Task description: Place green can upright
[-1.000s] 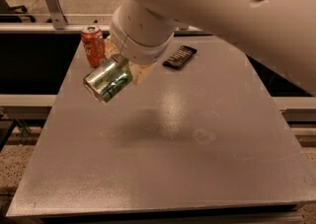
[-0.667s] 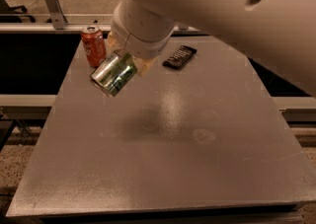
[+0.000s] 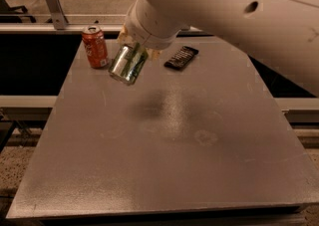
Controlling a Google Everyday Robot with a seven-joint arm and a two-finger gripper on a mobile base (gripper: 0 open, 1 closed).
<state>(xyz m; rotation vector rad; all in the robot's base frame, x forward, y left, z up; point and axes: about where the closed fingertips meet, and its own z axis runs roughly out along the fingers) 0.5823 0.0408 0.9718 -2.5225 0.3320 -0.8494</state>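
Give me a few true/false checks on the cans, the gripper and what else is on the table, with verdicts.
1. The gripper holds the green can off the table. True.
2. The green can is upright. False: it hangs tilted, one end pointing down toward the near left.
3. The orange can lies on its side. False: it stands upright near the table's far left corner.
4. A dark flat object lies on the table's far side, to the right of the green can in the camera view. True.
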